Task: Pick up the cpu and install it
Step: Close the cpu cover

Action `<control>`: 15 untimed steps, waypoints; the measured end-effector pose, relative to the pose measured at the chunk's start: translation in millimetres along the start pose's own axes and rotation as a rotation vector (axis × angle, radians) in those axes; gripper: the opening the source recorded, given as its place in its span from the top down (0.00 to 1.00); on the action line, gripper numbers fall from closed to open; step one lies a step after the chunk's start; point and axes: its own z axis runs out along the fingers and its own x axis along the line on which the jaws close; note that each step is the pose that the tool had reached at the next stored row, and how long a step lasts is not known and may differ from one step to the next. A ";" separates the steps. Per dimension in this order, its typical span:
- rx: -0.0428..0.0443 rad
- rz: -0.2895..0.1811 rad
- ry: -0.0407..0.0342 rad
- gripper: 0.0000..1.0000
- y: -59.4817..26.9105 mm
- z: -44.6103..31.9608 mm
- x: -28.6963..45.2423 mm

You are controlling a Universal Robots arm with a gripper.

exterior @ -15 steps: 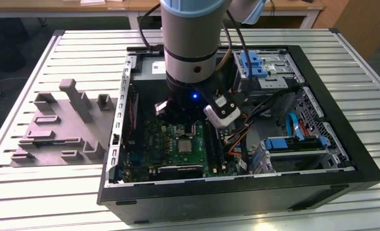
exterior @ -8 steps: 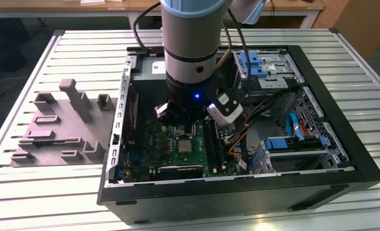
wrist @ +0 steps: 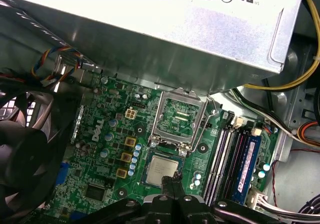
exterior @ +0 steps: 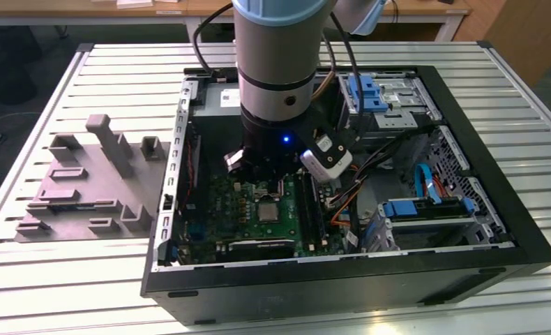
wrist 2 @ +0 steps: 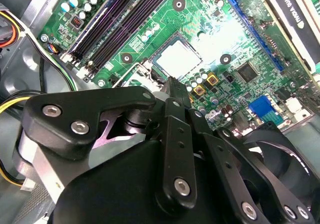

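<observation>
The cpu (wrist: 161, 169) is a small silvery square lying flat in its socket on the green motherboard (wrist: 105, 149), beside the raised metal load frame (wrist: 180, 116). It shows in the second wrist view as a bright square (wrist 2: 177, 59) and in the exterior view (exterior: 269, 209) inside the open computer case (exterior: 526, 244). My gripper (wrist: 173, 180) hangs just over the cpu's edge. Its black fingers (wrist 2: 172, 92) are pressed together with nothing between them. The arm's wrist (exterior: 273, 132) stands over the board.
A black fan (wrist: 25, 154) sits close beside the gripper. Memory slots (wrist: 227, 159) flank the socket, and the power supply box (wrist: 175, 29) overhangs the board. Coloured cables (exterior: 369, 181) and drive bays (exterior: 425, 209) crowd the case. A grey fixture plate (exterior: 80, 188) lies outside the case.
</observation>
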 end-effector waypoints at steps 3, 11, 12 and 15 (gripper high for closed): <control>0.0000 0.000 0.0000 0.89 0.0 0.0 0.0; -0.0001 0.000 0.0000 0.89 -1.7 2.2 -6.6; -0.0001 0.000 0.0000 0.89 -2.2 3.0 -8.2; 0.0002 -0.014 0.0006 0.89 -2.3 4.4 -9.0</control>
